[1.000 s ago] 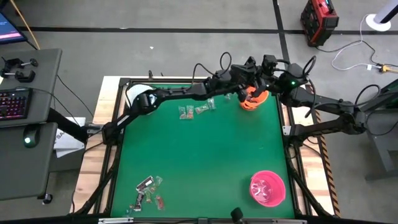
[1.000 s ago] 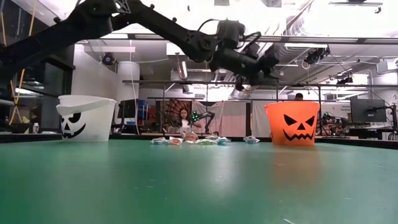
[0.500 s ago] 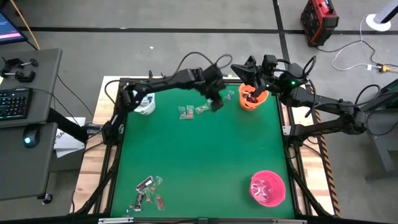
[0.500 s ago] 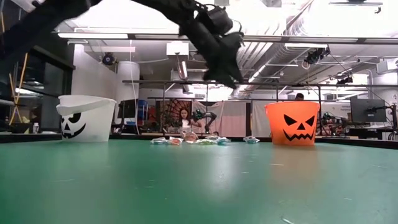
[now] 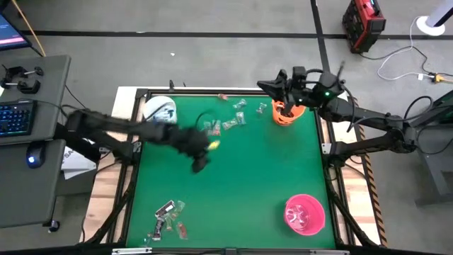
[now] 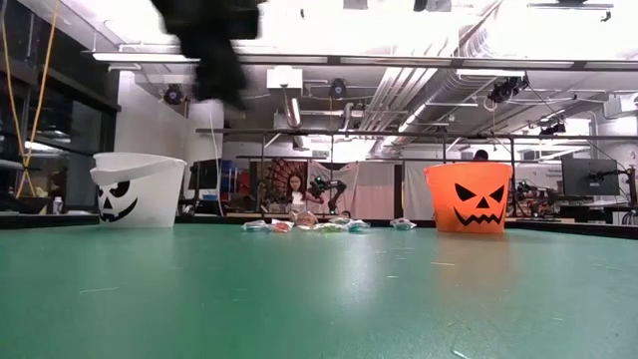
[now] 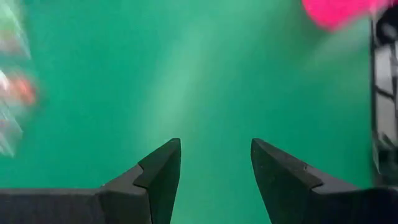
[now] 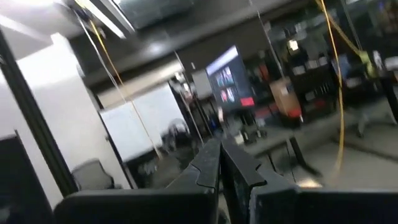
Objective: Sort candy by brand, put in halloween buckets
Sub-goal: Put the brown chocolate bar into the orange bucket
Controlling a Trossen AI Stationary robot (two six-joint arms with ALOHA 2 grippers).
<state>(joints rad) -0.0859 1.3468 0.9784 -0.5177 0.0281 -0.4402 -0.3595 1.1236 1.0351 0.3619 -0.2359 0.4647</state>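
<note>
My left gripper (image 5: pixel 200 161) hangs open over the bare green mat left of centre, holding nothing; its wrist view (image 7: pixel 215 168) shows only mat between the fingers. My right gripper (image 5: pixel 269 86) is shut (image 8: pixel 222 163) and held level above the orange bucket's (image 5: pixel 289 113) far side. Candy (image 5: pixel 228 123) lies scattered on the mat at the far middle, and a second group of candy (image 5: pixel 168 216) lies near the near-left corner. The white bucket (image 5: pixel 160 112) stands at the far left and the pink bucket (image 5: pixel 304 214) at the near right. In the low view the orange bucket (image 6: pixel 469 197) and white bucket (image 6: pixel 138 187) stand upright.
The dark frame (image 5: pixel 133 149) runs around the mat's edges. A desk with a keyboard (image 5: pixel 15 117) stands left of the table. A wide stretch of mat (image 5: pixel 248 177) lies between the two candy groups and the pink bucket.
My left gripper has swung fast from over the orange bucket toward the table's left and near side, and now hangs over the mat's middle-left. My right gripper has sunk slightly, with hardly any sideways movement.
</note>
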